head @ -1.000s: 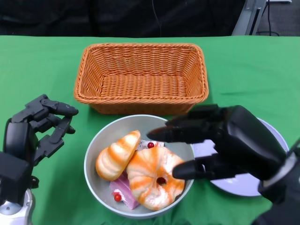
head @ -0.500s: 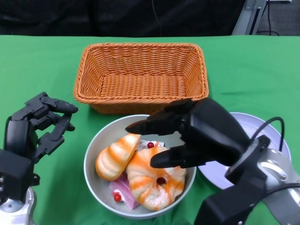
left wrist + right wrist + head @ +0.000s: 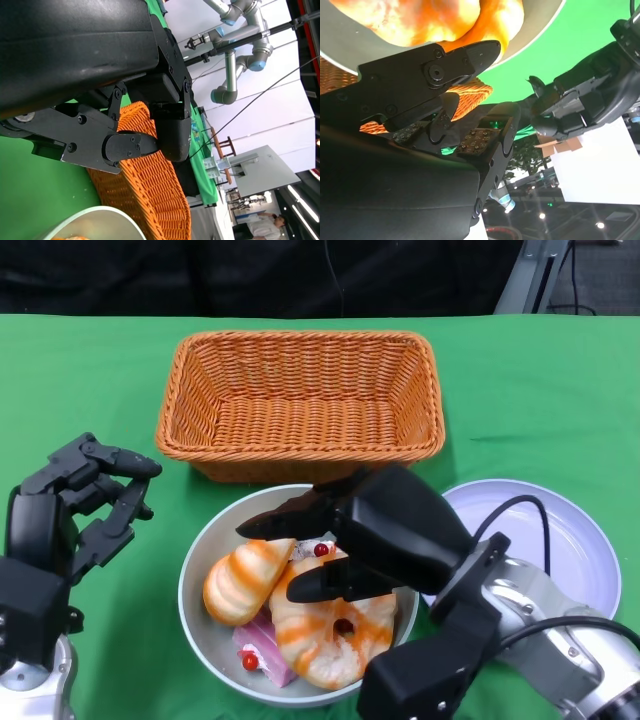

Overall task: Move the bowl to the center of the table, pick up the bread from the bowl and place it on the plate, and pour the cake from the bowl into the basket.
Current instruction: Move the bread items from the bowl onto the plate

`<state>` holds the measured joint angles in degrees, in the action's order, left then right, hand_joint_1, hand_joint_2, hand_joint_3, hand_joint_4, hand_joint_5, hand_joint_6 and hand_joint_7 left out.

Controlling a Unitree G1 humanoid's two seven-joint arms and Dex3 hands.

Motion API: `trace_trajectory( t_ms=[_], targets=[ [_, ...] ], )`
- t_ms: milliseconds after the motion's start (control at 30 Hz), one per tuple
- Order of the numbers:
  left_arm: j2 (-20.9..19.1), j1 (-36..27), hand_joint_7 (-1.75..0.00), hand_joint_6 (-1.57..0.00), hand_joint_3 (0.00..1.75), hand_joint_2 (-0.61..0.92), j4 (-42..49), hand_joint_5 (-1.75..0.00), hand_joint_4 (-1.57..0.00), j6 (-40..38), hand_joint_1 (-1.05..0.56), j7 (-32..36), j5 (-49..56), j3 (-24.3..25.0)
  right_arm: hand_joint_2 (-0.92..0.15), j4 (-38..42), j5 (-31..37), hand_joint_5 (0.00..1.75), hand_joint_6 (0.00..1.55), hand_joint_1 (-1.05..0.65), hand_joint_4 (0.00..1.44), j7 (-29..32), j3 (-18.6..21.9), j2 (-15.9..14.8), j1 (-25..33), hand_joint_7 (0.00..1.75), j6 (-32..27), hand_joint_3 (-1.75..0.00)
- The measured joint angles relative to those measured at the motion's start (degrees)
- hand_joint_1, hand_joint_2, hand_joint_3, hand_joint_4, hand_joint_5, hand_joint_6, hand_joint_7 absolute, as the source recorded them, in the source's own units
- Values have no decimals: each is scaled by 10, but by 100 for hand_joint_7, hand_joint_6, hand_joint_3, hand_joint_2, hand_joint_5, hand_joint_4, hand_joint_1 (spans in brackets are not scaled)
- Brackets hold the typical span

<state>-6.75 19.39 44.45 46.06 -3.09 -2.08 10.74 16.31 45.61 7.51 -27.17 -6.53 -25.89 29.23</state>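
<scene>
While over bowl (image 3: pixel 205 625) | right robot hand (image 3: pixel 375 540) spread above bread (image 3: pixel 330 625)

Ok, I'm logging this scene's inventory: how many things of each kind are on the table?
Bread: 2
Cake: 2
Bowl: 1
Basket: 1
Plate: 1
Total: 7

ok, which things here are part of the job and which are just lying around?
Job:
bowl
bread, second bread
cake, second cake
plate
basket
right hand, over the bowl
left hand, beside the bowl

Lying around:
nothing else on the green table
</scene>
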Motion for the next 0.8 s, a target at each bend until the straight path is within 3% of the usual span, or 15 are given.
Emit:
trace_trajectory(
  t_ms=[400,600,800],
  targets=[
    [1,1,-120,-76,44,87,-10,-151,-73,-1,-19,22,6,4,-86,120,54,11,78,-63,85,54,-63,16,-62,0,-34,0],
    [1,1,-121,-75,45,87,-10,-150,-74,-1,-18,22,7,5,-86,135,54,10,77,-64,84,71,-79,17,-74,0,-37,0],
    [3,1,-115,-77,48,85,-21,-149,-74,-1,-16,22,1,9,-87,158,94,8,73,-67,82,94,-112,26,-94,1,-77,0]
  ],
)
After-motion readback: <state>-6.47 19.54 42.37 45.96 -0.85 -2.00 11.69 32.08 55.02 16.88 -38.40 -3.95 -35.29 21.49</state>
